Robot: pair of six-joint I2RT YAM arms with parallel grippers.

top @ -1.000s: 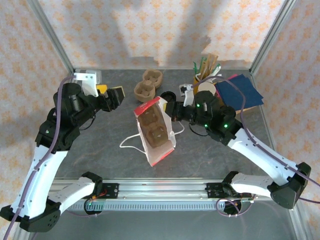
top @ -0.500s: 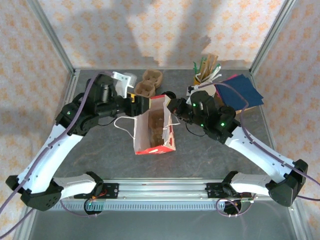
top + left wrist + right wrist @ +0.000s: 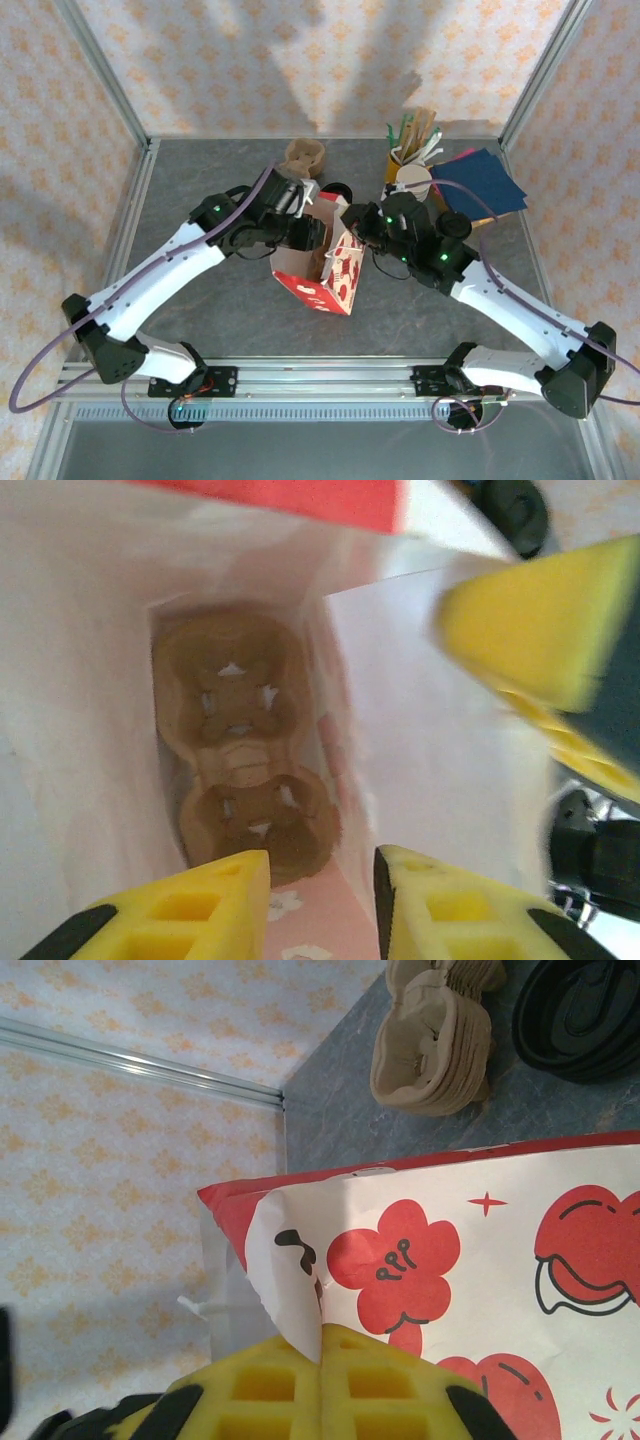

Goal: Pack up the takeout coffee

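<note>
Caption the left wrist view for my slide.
Left gripper at the mouth of the paper bag, brown cup carrier at its bottom.

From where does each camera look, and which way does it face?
Top: overhead behind the robot, looking down at the table; left arm and right arm show.
Left wrist: looks down into the bag at the cup tray; left gripper shows.
Right wrist: looks along the bag's printed side; right gripper pinches its edge.
Shared: the bag, in all three.
</note>
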